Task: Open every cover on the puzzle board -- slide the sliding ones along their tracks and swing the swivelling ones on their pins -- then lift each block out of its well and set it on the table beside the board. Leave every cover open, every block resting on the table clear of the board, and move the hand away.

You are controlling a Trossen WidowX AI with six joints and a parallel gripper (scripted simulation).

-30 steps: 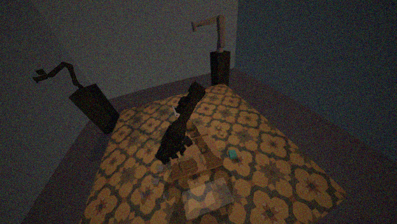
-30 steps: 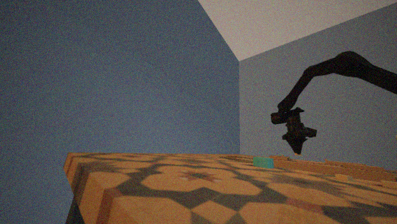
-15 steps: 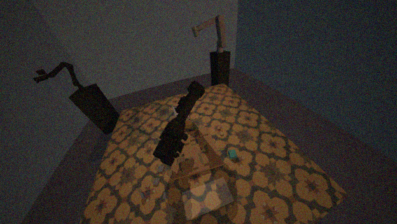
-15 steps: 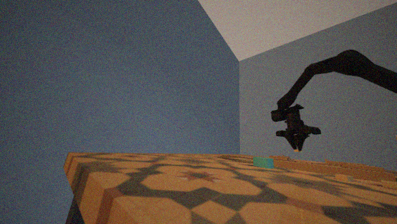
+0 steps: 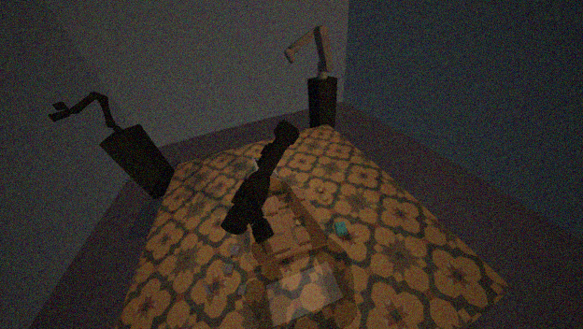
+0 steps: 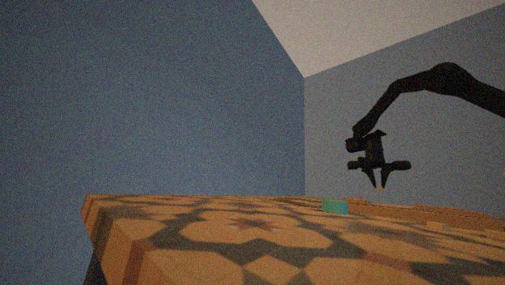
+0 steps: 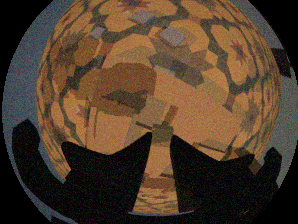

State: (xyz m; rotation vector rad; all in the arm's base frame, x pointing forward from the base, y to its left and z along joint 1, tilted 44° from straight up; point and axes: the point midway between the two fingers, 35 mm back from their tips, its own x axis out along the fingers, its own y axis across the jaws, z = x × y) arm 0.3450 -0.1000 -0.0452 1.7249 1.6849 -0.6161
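My gripper (image 6: 379, 186) (image 7: 161, 137) is shut on a small yellowish block (image 6: 379, 189) (image 7: 162, 133). It holds the block above the wooden puzzle board (image 5: 317, 230) (image 6: 394, 211) (image 7: 205, 112). Slots, raised strips and a dark opening show on the board in the wrist view; which covers stand open is too dim to tell. In the top view the arm hides the fingertips and part of the board. A teal block (image 5: 342, 228) (image 6: 335, 206) rests on the table beside the board. A low pale orange piece (image 6: 436, 225) lies in front of the board in the exterior view.
Small grey squares (image 5: 234, 250) (image 7: 172, 36) lie on the patterned table (image 5: 397, 280) (image 6: 255, 224) past the board's side. A translucent panel (image 5: 304, 294) shows at the near end in the top view. Two other arms stand on dark pedestals (image 5: 140, 159) (image 5: 322, 100) beyond the table.
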